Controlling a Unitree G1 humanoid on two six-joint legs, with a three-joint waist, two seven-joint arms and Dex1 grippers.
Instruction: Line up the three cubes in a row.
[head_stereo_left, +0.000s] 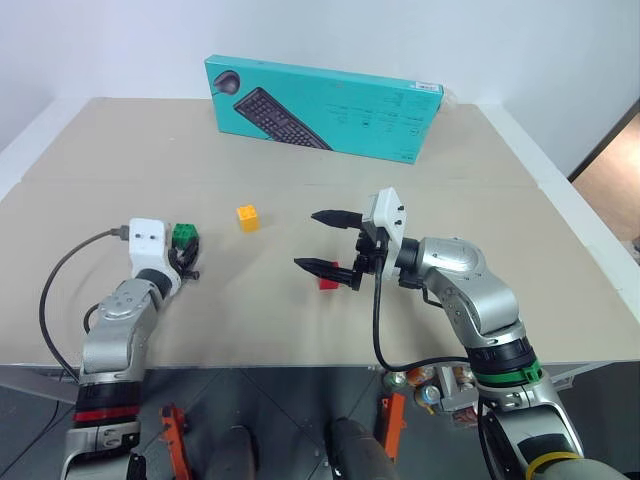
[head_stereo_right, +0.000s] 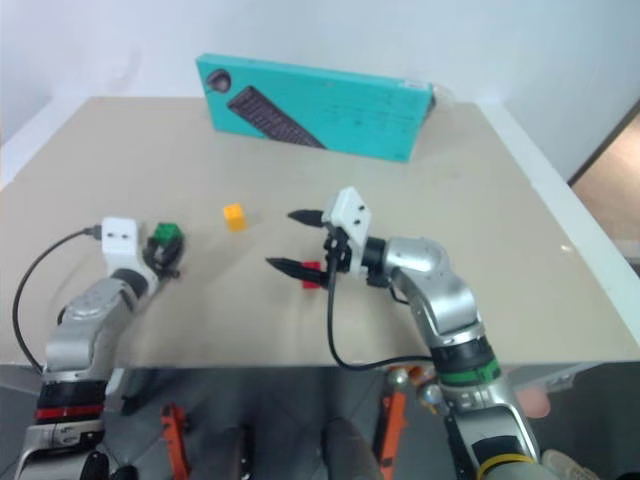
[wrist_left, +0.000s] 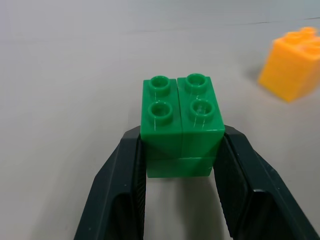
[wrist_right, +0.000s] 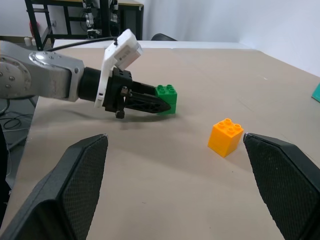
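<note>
left wrist view: left end effector (wrist_left: 182, 165) clamping the green cube (wrist_left: 181, 125) on the tabletop (head_stereo_left: 450, 230); yellow cube (head_stereo_left: 247, 217) lying just beyond green; left eye view: red cube (head_stereo_left: 328, 282) farther off, sitting under wide-spread right end effector (head_stereo_left: 322, 240).

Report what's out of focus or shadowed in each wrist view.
Left wrist view: green cube sharp between the left gripper fingers, yellow cube blurred. Right wrist view: right gripper's fingers soft up close, cubes crisp, faint shadows on the table.
</note>
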